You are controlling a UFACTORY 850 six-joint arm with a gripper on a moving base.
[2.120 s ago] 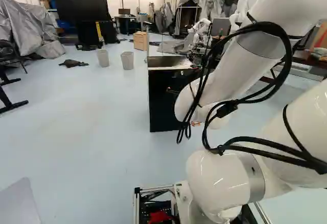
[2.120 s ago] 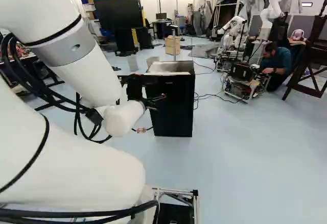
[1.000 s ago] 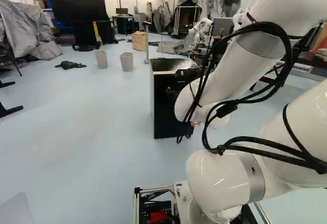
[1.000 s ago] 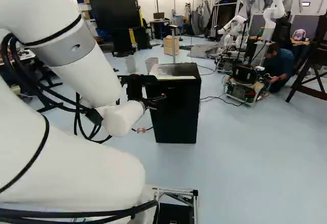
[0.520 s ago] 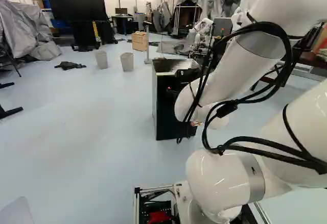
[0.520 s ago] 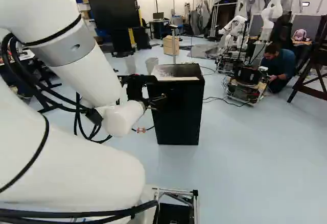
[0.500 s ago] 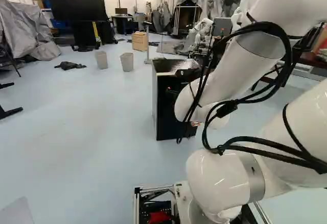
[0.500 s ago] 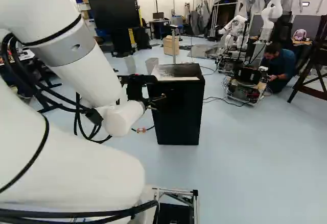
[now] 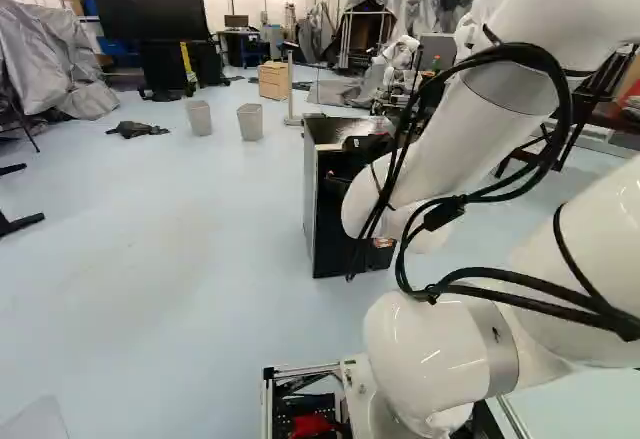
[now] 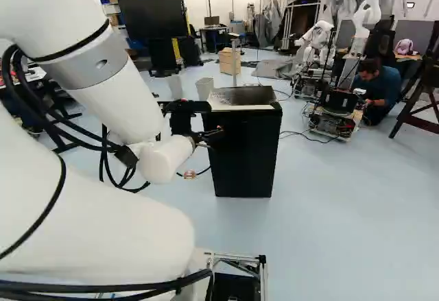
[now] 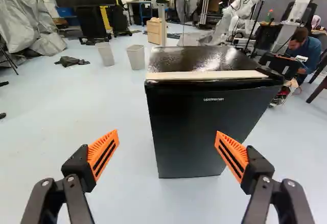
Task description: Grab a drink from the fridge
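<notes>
Your claw is spread wide. Ahead of it, a small black fridge stands on the floor, a pale strip along its front top edge.

We saw a small black fridge standing upright on the pale floor, its door closed. We noticed its glossy top and the pale strip along the front edge.
</notes>
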